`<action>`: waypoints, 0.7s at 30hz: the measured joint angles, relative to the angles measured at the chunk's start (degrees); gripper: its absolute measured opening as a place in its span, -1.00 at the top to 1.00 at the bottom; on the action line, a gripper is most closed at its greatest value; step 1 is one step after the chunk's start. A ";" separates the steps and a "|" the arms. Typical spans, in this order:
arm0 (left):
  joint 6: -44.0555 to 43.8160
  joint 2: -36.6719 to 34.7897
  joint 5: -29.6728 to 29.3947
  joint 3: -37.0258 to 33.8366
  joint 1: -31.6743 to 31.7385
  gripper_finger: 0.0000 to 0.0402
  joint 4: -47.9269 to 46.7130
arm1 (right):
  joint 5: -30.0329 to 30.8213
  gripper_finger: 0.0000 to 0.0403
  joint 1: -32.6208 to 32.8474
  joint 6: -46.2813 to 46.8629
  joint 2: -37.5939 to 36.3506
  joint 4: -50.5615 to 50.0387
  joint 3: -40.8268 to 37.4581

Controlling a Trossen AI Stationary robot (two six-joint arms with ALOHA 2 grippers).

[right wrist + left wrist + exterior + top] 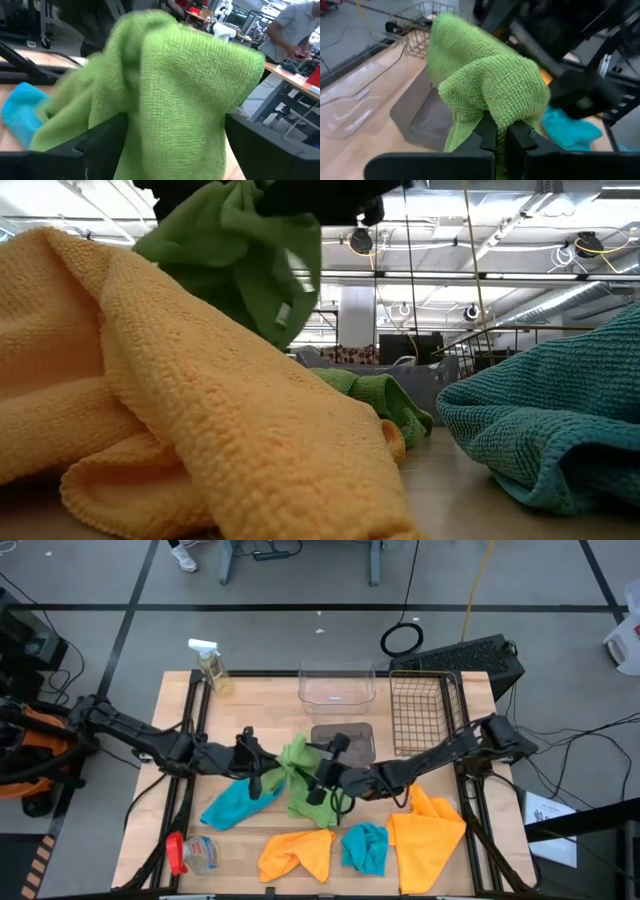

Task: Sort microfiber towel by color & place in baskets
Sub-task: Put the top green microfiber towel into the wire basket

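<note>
Towel in hand: a lime green microfiber towel [294, 762] hangs above mid-desk, just in front of the smoky grey tub [343, 740].
Left hand: the left hand [501, 142] is clamped shut on a fold of this green towel and carries it.
Right hand: the right hand [322, 780] is pressed up against the same towel, fingers spread wide on either side of the cloth, not pinching it.
Second green towel: [309, 806] lies on the desk [260, 690] directly below the hands.
Turquoise towels: one [238, 805] lies under the left arm, the other [365, 848] near the front edge.
Orange towels: one [297, 853] front centre, one [428, 833] front right.
Baskets: clear tub [337, 683], grey tub and wire-mesh basket [419, 712] all appear empty.
Progress: judged barely begun; no towel is sorted, six remain.
Surroundings: a spray bottle [212, 665] stands at the back left corner; a plastic bottle with a red cap [192, 854] lies front left.
Obstruction: the two arms crowd each other over the towel; the grey tub itself looks partly blocked at its front by the right hand.
</note>
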 joint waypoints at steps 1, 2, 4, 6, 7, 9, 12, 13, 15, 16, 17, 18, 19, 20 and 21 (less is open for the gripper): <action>0.01 0.38 -0.67 0.00 -0.43 0.94 -0.12 | -0.06 -0.63 -0.02 0.02 0.59 0.61 0.00; 0.02 0.79 -1.12 0.00 -0.82 0.94 -0.28 | -0.38 -0.63 0.02 0.11 1.18 1.31 0.00; 0.92 1.91 -1.34 0.00 -1.29 0.94 0.50 | -2.27 -0.63 0.09 0.45 1.76 1.54 -0.02; 2.51 3.16 -1.33 0.00 -2.04 0.94 2.44 | -4.00 -0.64 0.12 1.64 2.20 2.78 -0.02; 3.29 3.72 -1.34 0.00 -2.47 0.94 3.46 | -4.63 -0.64 0.13 2.34 2.22 2.78 -0.02; 5.87 4.87 -1.32 0.00 -3.21 0.94 6.90 | -4.96 -0.64 0.11 3.19 2.22 3.00 -0.02; 10.31 6.23 -1.30 0.00 -4.46 0.94 11.09 | -9.45 -0.64 0.09 3.21 2.19 3.04 -0.02; 11.56 6.59 -1.26 0.00 -4.70 0.94 12.51 | -11.37 -0.64 0.09 3.21 2.20 3.05 -0.02; 13.53 7.16 -0.28 0.00 -5.12 0.94 14.70 | -14.35 -0.64 0.09 3.21 2.19 3.10 -0.02; 14.22 7.35 0.40 0.00 -5.32 0.94 15.55 | -14.83 -0.63 0.09 3.21 2.19 3.13 -0.02; 14.52 7.51 0.87 0.00 -5.35 0.94 16.31 | -14.88 -0.62 0.13 3.21 2.19 3.12 -0.02; 14.62 7.61 1.13 0.00 -5.34 0.94 16.73 | -15.03 -0.61 0.15 3.20 2.19 3.09 -0.02; 14.60 7.65 1.43 -0.02 -5.32 0.94 16.91 | -15.06 -0.57 0.14 3.20 2.19 3.10 -0.02; 14.58 7.69 1.57 0.00 -5.30 0.94 16.98 | -15.04 -0.53 0.15 3.21 2.19 3.09 -0.02; 14.58 7.69 1.57 0.00 -5.30 0.94 16.98 | -15.04 -0.46 0.20 3.21 2.19 3.08 -0.02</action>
